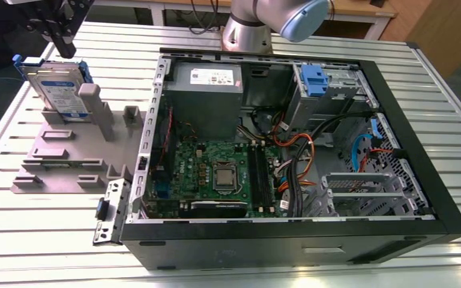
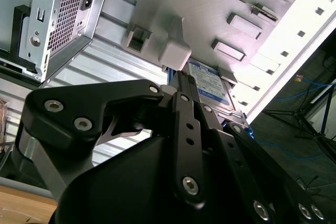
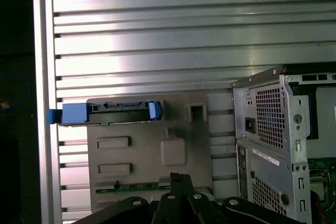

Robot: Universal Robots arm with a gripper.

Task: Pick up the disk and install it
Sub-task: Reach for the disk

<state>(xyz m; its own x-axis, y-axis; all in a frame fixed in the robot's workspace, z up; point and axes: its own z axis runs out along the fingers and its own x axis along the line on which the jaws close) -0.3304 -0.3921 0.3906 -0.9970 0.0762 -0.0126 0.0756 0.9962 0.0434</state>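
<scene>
The disk (image 1: 56, 87) stands on edge at the far end of a grey holder plate (image 1: 62, 157), on the exterior view's left. It is a silver drive with a white-and-blue label in a blue bracket. My gripper (image 1: 64, 42) hangs just above its top edge, apart from it, fingers shut with nothing between them. In the first wrist view the disk (image 3: 110, 113) shows edge-on, some way beyond the gripper (image 3: 180, 177). In the second wrist view the disk's label (image 2: 210, 85) shows just past the gripper (image 2: 180, 75).
An open computer case (image 1: 446, 210) lies on the slatted metal table (image 1: 38, 240) to the exterior view's right of the holder. Inside are a grey power-supply box (image 1: 206, 90), a motherboard (image 1: 214, 171), cables and a drive bay with a blue clip (image 1: 314, 81). The arm's base (image 1: 247, 30) stands behind the case.
</scene>
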